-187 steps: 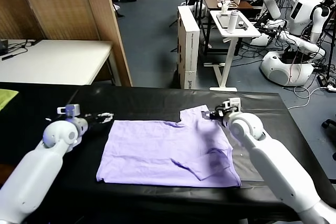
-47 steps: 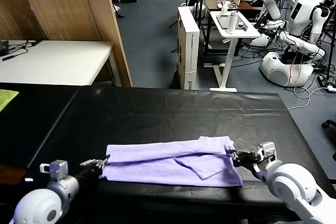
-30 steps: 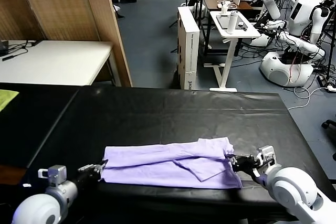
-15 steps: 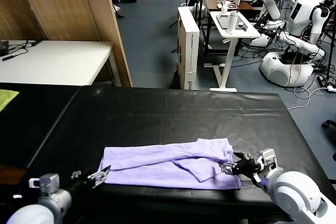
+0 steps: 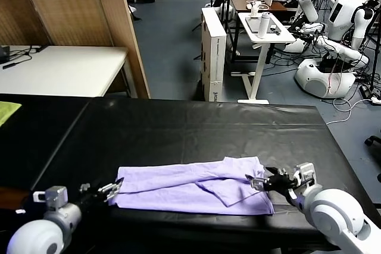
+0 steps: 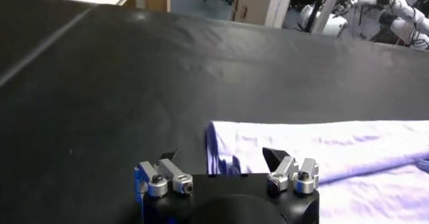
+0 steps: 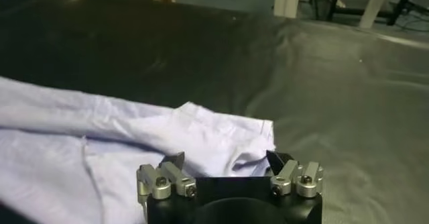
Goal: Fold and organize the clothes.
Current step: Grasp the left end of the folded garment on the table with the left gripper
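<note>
The lavender T-shirt [image 5: 190, 185] lies folded lengthwise into a long band near the front edge of the black table [image 5: 196, 126]. My left gripper [image 5: 109, 190] is open at the band's left end, its fingers apart with the cloth's edge [image 6: 224, 145] just beyond them. My right gripper [image 5: 259, 182] is open at the band's right end, its fingers spread over the folded corner [image 7: 228, 138]. Neither holds the cloth.
A yellow-green cloth [image 5: 6, 110] lies at the table's far left edge. A white table [image 5: 59, 69] stands behind on the left. A cardboard box [image 5: 214, 52], a small white stand [image 5: 265, 28] and other robots [image 5: 339, 22] are beyond the table.
Both grippers carried the shirt's far edge to the near edge, folding it into a band. In the last second both let go and opened, and drew slightly back from the ends.
</note>
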You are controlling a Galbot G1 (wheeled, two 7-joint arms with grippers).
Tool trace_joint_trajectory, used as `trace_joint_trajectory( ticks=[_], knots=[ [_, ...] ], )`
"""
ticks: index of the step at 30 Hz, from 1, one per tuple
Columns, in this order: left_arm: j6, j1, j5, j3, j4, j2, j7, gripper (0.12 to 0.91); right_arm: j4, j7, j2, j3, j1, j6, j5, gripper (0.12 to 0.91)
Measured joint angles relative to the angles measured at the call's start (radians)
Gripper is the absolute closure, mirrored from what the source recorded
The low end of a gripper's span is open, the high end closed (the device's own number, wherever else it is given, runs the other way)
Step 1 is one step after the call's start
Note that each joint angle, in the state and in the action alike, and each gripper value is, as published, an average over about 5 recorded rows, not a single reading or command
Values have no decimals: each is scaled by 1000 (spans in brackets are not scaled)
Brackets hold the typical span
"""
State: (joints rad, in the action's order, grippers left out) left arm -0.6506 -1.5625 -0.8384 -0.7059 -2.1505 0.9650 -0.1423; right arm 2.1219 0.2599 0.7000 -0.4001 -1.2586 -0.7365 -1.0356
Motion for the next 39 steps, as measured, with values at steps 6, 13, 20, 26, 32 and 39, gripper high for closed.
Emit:
trace_joint_trajectory(
  ticks=[6, 13, 20, 26, 32, 39],
  knots=[
    [9, 78, 20, 51, 58, -3, 3, 123, -71, 1, 52, 27, 71, 0, 16, 118],
    [11, 136, 37, 113, 114, 2, 3, 123, -134, 2, 114, 52, 133, 0, 39, 124],
    [11, 154, 45, 147, 138, 4, 3, 123, -187, -4, 163, 67, 164, 0, 75, 224],
    [11, 161, 48, 156, 148, 7, 4, 123, -221, -10, 188, 74, 169, 0, 96, 291],
    [15, 163, 49, 156, 154, 4, 4, 123, -236, -16, 197, 74, 160, 0, 105, 315],
    [18, 166, 49, 159, 154, 3, 5, 153, -239, -20, 202, 71, 153, 1, 113, 516]
  ],
)
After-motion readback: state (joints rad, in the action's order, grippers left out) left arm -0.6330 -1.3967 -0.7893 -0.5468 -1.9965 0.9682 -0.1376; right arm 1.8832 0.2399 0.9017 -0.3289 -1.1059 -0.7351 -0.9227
